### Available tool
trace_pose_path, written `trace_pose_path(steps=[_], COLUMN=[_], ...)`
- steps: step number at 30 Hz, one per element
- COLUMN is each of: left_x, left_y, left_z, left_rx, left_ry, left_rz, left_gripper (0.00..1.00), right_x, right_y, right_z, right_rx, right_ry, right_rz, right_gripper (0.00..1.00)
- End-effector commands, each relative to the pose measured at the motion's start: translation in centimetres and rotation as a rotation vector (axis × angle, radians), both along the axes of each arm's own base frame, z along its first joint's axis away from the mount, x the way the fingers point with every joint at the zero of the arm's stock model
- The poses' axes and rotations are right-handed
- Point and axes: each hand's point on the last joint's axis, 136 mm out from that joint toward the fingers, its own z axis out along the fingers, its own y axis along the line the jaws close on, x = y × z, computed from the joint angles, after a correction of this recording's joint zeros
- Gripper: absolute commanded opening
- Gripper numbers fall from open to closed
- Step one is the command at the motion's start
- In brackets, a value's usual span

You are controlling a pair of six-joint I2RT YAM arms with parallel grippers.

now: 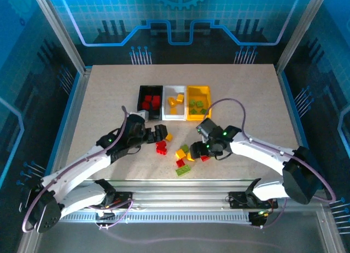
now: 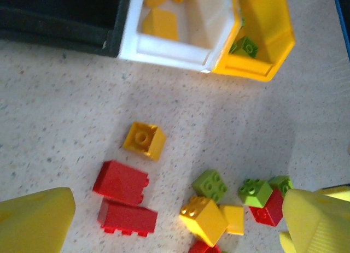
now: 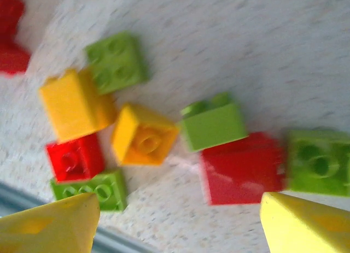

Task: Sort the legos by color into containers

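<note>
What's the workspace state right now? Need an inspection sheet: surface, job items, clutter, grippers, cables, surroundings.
Surface: table, speckled beige, no spills seen.
Job's things: black bin holds red bricks, white bin holds yellow-orange ones, yellow bin holds green ones. The loose pile of red, yellow and green bricks lies unsorted between the arms; a lone yellow brick and two red bricks lie beside it.
Clutter: nothing seen.
Grippers: left gripper open and empty, above the loose bricks; right gripper open and empty, over the pile.
Cables: right arm cable loops up beside the yellow bin.
Surroundings: metal frame, blue-lit back panel.
</note>
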Motion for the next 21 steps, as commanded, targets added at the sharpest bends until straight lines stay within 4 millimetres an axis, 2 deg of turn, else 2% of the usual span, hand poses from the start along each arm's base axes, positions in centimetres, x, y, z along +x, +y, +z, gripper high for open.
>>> trace_pose_path(steps=[1,6,8,13,21], left_x=[-1.3,-1.9,-2.0,-2.3,-2.4], left_y=[1.0,1.6,1.8,2.5,3.3], left_z=[-1.0,-1.8,-1.7,-1.5,-1.4], left_rx=[0.001,0.017,0.027,0.046,0.049], left_ry=[0.028,0.045,0.046,0.039,0.026], left_rz=[0.022,0.032,0.033,0.045,0.067], left_gripper=[0.99,0.99,0.99,0.99,0.99], right_x=[-1.5,-0.4,0.0,0.6,2.0], right_y=[2.3,4.0,4.5,3.7,2.5], right_z=[0.5,-0.9,-1.6,-3.6,-5.4], right_rx=[-0.015,-0.059,-0.065,-0.141,-0.236], right_ry=[-0.001,-0.005,-0.001,0.045,0.036], right_rz=[0.110,0.104,0.097,0.053,0.018], right_gripper=[0.78,0.69,0.68,0.66,0.62])
